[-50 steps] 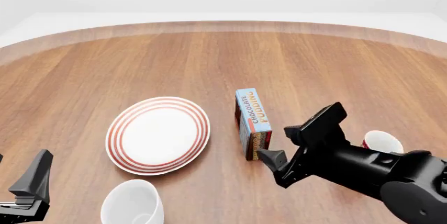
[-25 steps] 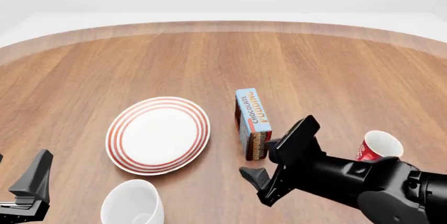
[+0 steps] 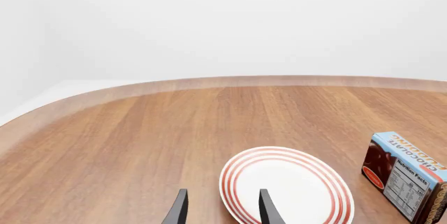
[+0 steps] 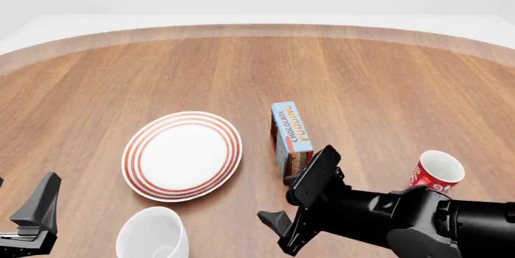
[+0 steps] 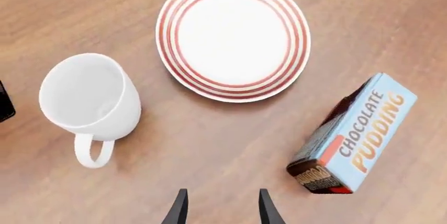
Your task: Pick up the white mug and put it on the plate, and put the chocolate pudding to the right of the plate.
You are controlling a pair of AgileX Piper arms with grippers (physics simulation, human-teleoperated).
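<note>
Standing red mug (image 4: pixel 430 172), right of chocolate pudding (image 4: pixel 291 141)

You have the white mug (image 4: pixel 153 234) standing upright at the table's near edge, mouth open and empty, its loop handle (image 5: pixel 93 152) clear of everything. The plate (image 4: pixel 183 155), white with red rings, lies flat and bare just beyond it. The chocolate pudding (image 4: pixel 290 139) stands on edge close to the plate's right.
</note>
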